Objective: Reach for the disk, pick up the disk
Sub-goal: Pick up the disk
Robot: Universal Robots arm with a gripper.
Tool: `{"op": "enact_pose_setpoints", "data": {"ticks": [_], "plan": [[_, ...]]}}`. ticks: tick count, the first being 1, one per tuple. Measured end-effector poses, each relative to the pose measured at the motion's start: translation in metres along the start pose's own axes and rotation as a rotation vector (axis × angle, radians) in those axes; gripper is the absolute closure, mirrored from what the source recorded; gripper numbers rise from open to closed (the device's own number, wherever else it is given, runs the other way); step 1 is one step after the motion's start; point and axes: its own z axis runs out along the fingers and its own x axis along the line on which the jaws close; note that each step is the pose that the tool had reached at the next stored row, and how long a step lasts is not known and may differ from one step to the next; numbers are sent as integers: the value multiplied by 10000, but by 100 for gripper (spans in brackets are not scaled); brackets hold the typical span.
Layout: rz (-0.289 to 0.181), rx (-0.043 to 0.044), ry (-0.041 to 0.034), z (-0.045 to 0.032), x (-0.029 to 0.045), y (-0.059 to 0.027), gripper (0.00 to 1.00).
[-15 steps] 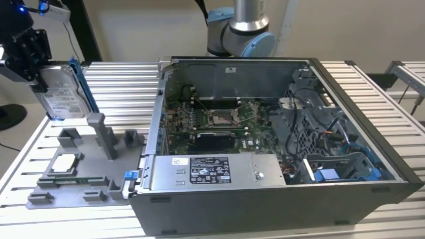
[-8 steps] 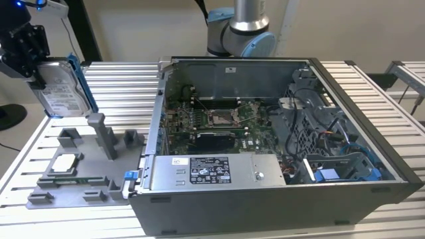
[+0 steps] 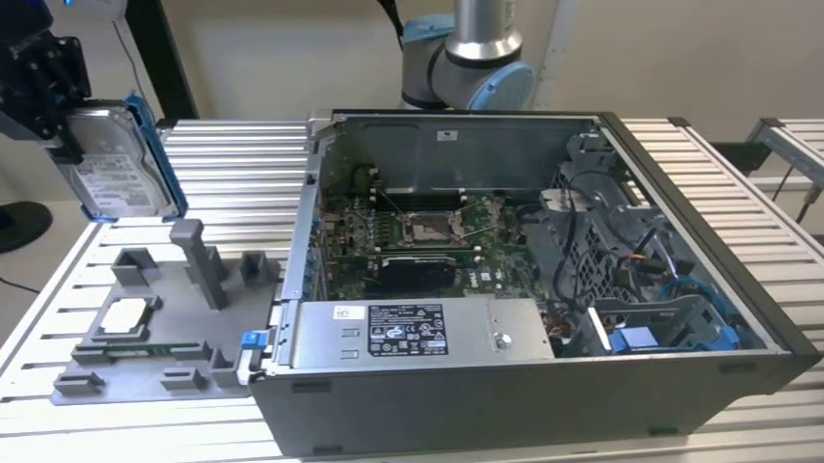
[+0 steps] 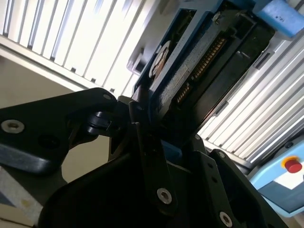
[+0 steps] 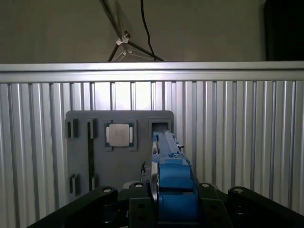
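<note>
Slatted metal table carrying an open computer case and a grey tray. Above the tray, at the exterior view's left, the gripper pinches the disk on edge, clear of the table. The pick-up looks done. Any onward move calls for a steady hold. Part of the gripper is cut off by the frame edge.

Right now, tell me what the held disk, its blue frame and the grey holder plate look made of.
The disk looks like bare metal: silver-grey, dull sheen, with a white paper-like label. Its blue frame is likely moulded plastic: uniform matt colour. The grey holder plate is probably plastic too, matt with blocky posts, though painted metal is possible.
</note>
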Motion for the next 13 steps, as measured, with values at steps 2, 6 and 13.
{"op": "enact_pose_setpoints", "data": {"ticks": [2, 6, 13], "plan": [[0, -1, 0, -33, -1, 1, 100], [0, -1, 1, -97, -2, 1, 100], [0, 0, 0, -212, -5, 2, 100]]}}
